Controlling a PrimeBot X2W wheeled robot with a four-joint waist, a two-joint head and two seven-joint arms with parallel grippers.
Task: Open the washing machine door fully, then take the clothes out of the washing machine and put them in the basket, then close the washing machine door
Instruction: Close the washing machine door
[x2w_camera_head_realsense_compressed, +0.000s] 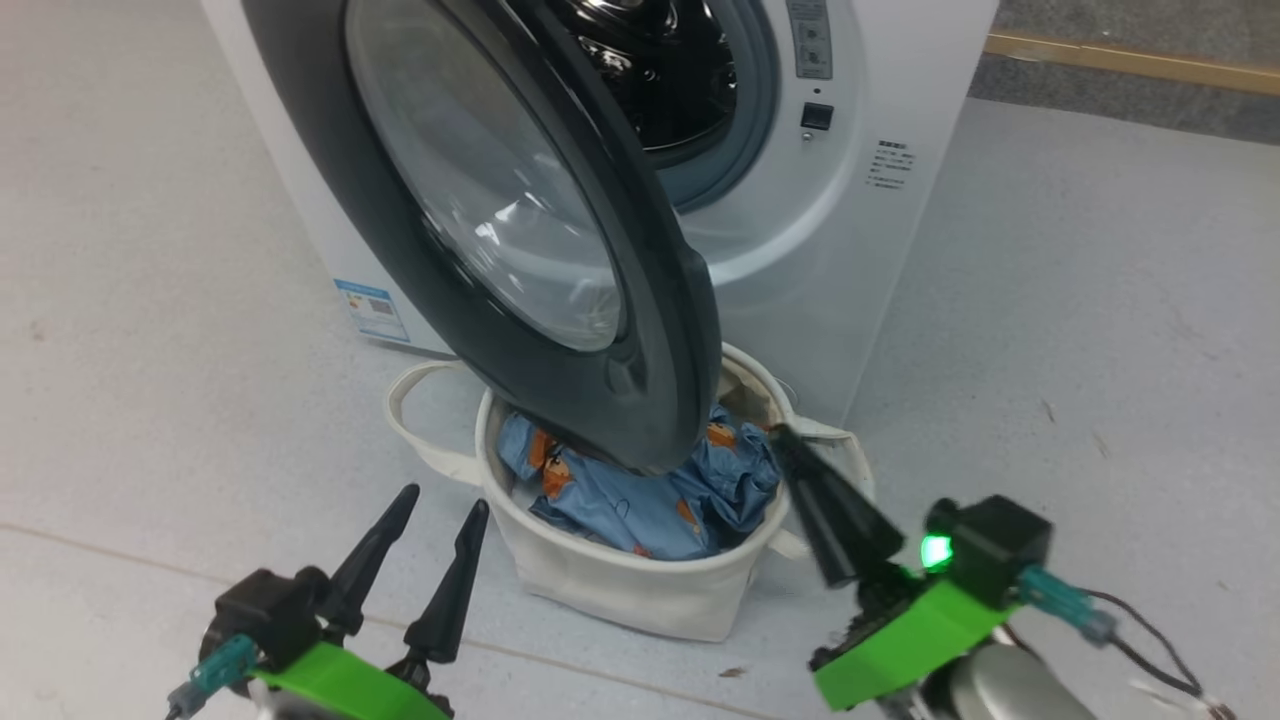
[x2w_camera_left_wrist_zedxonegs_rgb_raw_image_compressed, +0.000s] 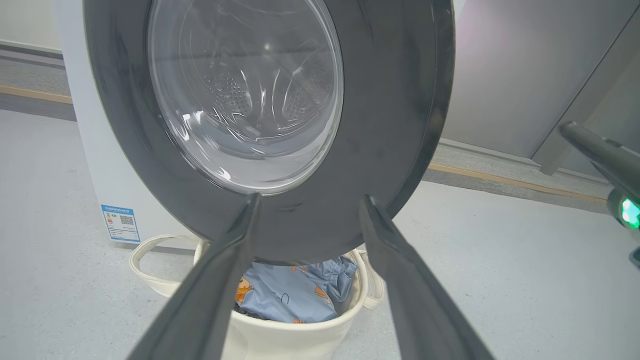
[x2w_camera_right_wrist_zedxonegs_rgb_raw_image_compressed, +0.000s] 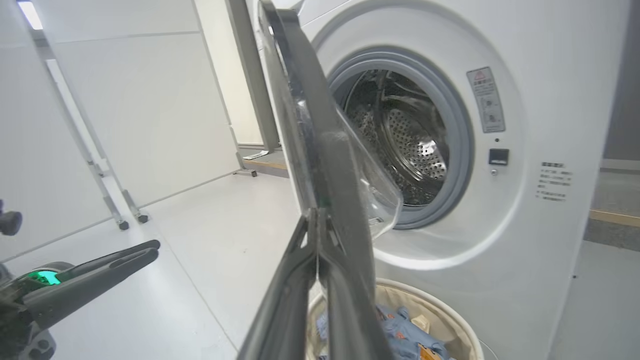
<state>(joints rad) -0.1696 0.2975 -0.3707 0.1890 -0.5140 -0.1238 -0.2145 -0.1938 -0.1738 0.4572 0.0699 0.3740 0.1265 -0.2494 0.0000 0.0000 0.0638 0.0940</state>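
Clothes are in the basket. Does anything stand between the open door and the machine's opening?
Nothing visible does: no cloth hangs from the drum or its grey ring. The basket, holding the clothes, sits under the washing machine door's lower edge; whether they touch cannot be told.

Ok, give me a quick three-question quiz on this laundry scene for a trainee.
1. True or false: the light-blue printed fabric clothes lie inside the round cream canvas basket.
2. The large round black-rimmed glass washing machine door is: A) latched shut, B) standing open, C) lying on the floor.
3. Which hand has its two dark fingers spread apart, the left hand or the right hand?
Key: 1 true; 2 B; 3 the left hand.
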